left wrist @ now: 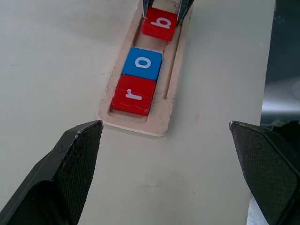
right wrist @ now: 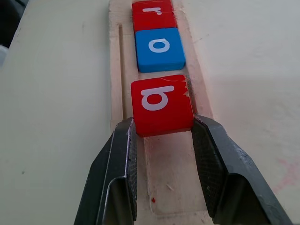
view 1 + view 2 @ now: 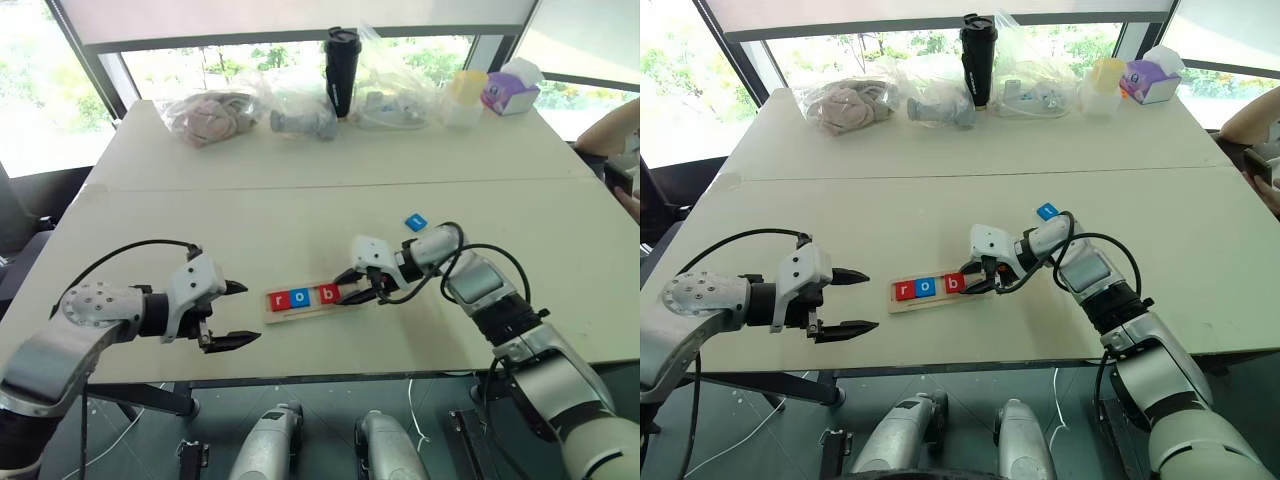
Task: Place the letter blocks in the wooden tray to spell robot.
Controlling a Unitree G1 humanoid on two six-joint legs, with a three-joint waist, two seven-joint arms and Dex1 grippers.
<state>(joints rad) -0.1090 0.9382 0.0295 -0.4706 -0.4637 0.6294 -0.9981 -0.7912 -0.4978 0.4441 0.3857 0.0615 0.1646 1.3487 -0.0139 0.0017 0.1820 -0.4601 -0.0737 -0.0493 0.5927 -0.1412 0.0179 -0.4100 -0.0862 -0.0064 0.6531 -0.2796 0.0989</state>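
- Two fingers of the right gripper (image 2: 161, 129) pinch the red "b" block (image 2: 161, 107) by its side edges, inside the wooden tray (image 3: 318, 310).
- Left gripper (image 3: 232, 314) hangs spread wide, empty, near the table's front edge.
- Blocks look light, rigid and smooth; edge grip seems best.
- Tray's long axis runs roughly parallel to the front edge; red "r" block (image 1: 133, 95) and blue "o" block (image 1: 142, 63) fill its left end.
- One blue block (image 3: 416, 221) lies loose farther back.

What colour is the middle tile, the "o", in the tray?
Blue with a white letter; the "o" tile shows best in the right wrist view.
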